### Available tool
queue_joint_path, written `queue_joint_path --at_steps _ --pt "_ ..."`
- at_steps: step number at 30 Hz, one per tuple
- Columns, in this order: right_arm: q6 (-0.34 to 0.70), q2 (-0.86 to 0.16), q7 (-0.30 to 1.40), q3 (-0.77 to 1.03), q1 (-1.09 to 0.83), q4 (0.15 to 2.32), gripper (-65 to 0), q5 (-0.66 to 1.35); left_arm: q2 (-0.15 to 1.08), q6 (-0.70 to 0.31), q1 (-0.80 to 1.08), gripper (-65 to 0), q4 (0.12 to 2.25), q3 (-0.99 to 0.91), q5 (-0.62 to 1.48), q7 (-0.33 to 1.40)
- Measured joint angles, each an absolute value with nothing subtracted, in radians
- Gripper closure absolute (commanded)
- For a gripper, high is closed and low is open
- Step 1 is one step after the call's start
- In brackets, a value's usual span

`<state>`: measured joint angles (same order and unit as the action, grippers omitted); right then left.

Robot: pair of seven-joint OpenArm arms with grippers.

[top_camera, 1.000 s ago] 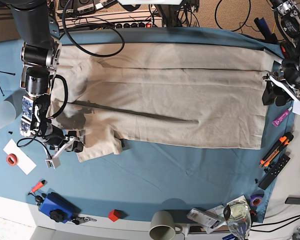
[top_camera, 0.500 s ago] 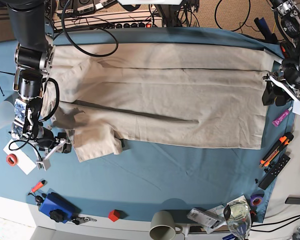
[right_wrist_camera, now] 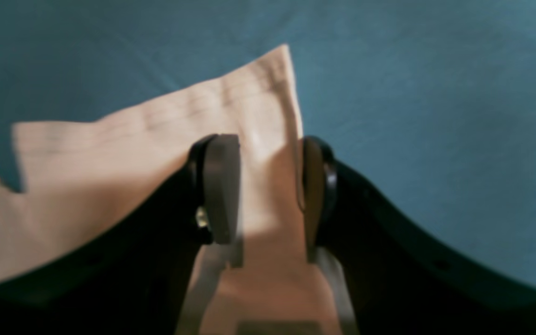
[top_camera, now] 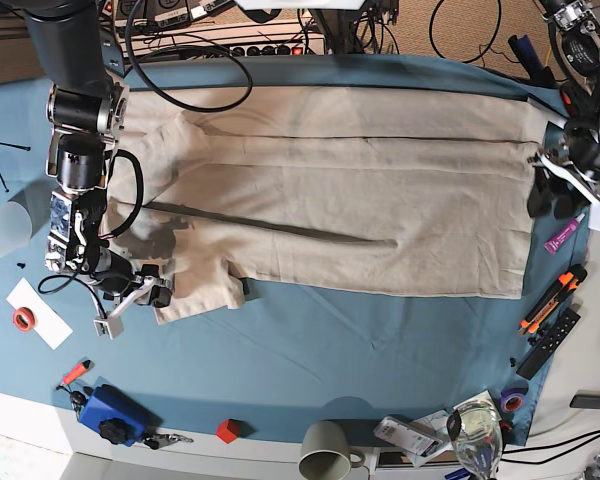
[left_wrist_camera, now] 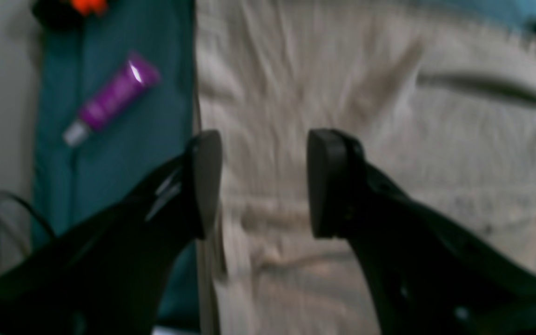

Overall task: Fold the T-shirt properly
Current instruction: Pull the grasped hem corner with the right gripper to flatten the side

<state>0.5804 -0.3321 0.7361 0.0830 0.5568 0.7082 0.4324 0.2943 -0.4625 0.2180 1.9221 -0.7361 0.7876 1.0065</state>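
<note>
The beige T-shirt (top_camera: 360,200) lies spread flat across the blue-teal cloth, its long side running left to right. My right gripper (top_camera: 152,296) is at the shirt's lower-left corner. In the right wrist view its jaws (right_wrist_camera: 268,186) stand part open above the shirt's hemmed corner (right_wrist_camera: 156,139). My left gripper (top_camera: 548,197) is at the shirt's right edge. In the left wrist view it (left_wrist_camera: 263,181) is open and empty, well above the shirt (left_wrist_camera: 389,139), with one finger over the fabric's edge.
A purple tube (top_camera: 562,237) lies just right of the shirt, also in the left wrist view (left_wrist_camera: 110,97). Orange-black tools (top_camera: 552,298) and a remote (top_camera: 550,340) lie at the right. A mug (top_camera: 325,450), a red block (top_camera: 228,430) and a blue object (top_camera: 110,412) line the front edge.
My right gripper swung left, leaving the shirt's lower-left corner in place, then came back right to about where it began. My left gripper hardly moved.
</note>
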Motion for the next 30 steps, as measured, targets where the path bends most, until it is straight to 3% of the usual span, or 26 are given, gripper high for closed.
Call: queue_joint_path --at_steps 4,8,14,17,26,30 --pt "0.651 -0.331 0.841 0.083 0.556 0.709 -22.5 0.534 0.294 -0.418 0.151 -29.8 1.922 -0.736 0.690 0.978" --pt "0.656 -0.330 0.861 0.083 0.554 0.708 -22.5 0.567 0.308 -0.356 0.067 -29.8 1.877 -0.708 0.603 0.966" --pt "0.659 -0.329 0.867 0.083 0.554 0.707 -22.5 0.572 0.359 -0.345 -0.046 -29.9 1.724 -0.483 0.368 0.933" --pt "0.659 -0.329 0.868 0.083 0.552 0.708 -22.5 0.575 0.366 -0.250 -0.125 -29.9 1.652 -0.414 0.276 0.925" --pt "0.663 -0.329 0.890 0.083 0.554 0.709 -22.5 0.578 0.369 -0.247 -0.331 -29.9 1.313 -0.357 0.266 0.949" --pt "0.664 -0.329 0.890 0.083 0.554 0.709 -22.5 0.577 0.369 -0.292 -0.370 -29.8 1.175 -0.359 0.316 0.958"
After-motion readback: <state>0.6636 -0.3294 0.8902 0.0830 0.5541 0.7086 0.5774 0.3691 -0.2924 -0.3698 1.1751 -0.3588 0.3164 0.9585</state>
